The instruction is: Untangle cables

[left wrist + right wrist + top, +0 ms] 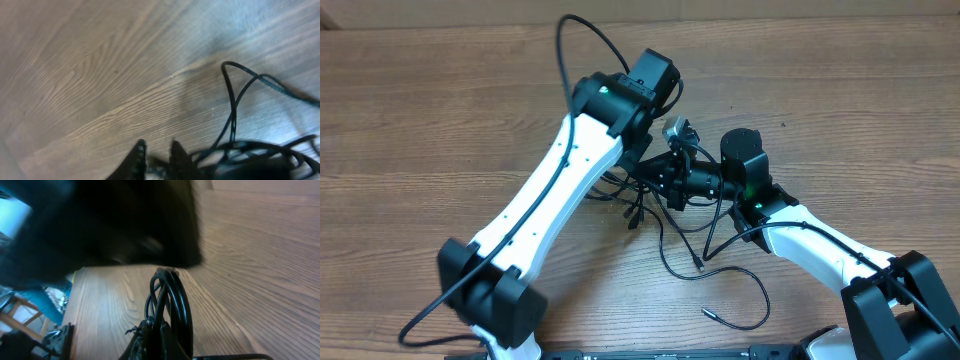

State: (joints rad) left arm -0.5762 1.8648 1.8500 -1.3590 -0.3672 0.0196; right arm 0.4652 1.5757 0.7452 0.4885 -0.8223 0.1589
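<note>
1. Item under inspection: the cables [636, 206]. They are thin black cords, knotted into 1 loose cluster at the middle of the worktop [440, 120], between the 2 arm heads.

2. From the cluster, 2 slack strands run toward the edge where the arm bases stand. 1 ends in a small plug [708, 313] lying flat on the wood close to that edge. Short plug ends also hang at the left side of the cluster.

3. Left wrist view: several strands of the cables [250, 146] are bunched just beside the left gripper [158, 150], and 1 loop arches away over the wood. The jaws stand a narrow gap apart. Whether a strand is pinched between them cannot be told; the view is blurred there.

4. Right wrist view: the right gripper [152, 342] is closed on the cables [182, 310], and 2 or 3 glossy loops stand upright out of its tips, clear of the worktop.

5. A dark blurred mass fills the upper left of the right wrist view; it cannot be identified.
</note>
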